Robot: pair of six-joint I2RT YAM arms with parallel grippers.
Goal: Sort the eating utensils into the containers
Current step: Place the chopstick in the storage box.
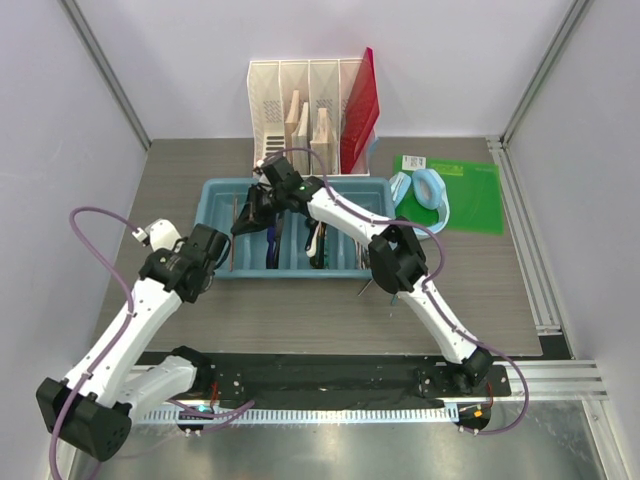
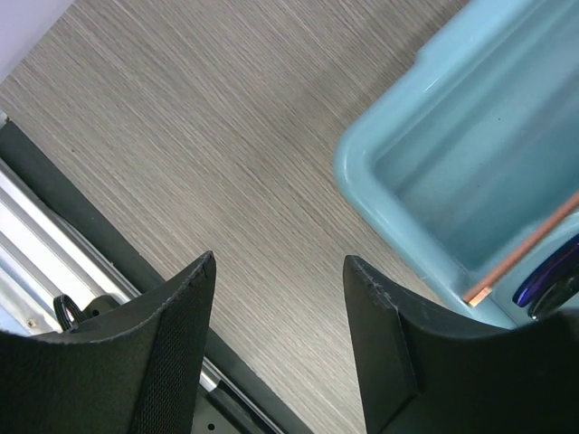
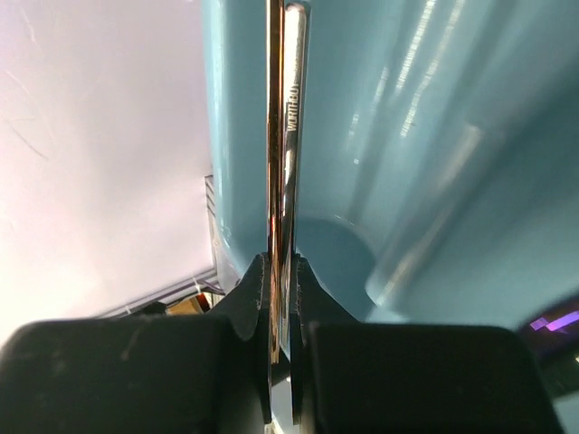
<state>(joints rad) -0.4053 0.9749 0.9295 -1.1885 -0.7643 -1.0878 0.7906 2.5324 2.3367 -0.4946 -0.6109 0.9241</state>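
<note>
- The left gripper (image 2: 279,262) hangs well above the bare table (image 2: 208,136), just off the near-left corner of the cutlery tray (image 2: 362,181). Its fingers are spread wide with nothing between them.
- From the top view, the left arm rises from its base at the near left and reaches forward and right, its wrist beside the tray's left end.
- Over that corner compartment the right gripper holds a thin brown chopstick (image 2: 525,249), cut off by the picture's edge. A glossy blue-purple item beyond the divider is too cropped to name.
- The tray's middle compartments hold dark-handled pieces (image 1: 272,245). From above I cannot tell whether they are knives or spoons.
- The right arm stretches from the near right, elbow bent over the tray's right end, forearm crossing to its far-left part.
- The right gripper (image 3: 282,271) is pressed together, pinching a pair of slim metal chopsticks (image 3: 288,136), side by side. One looks gold, the other silver.
- Farthest back stands a white file organizer (image 1: 300,90); light blue headphones (image 1: 425,190) lie beside the tray's right end.
</note>
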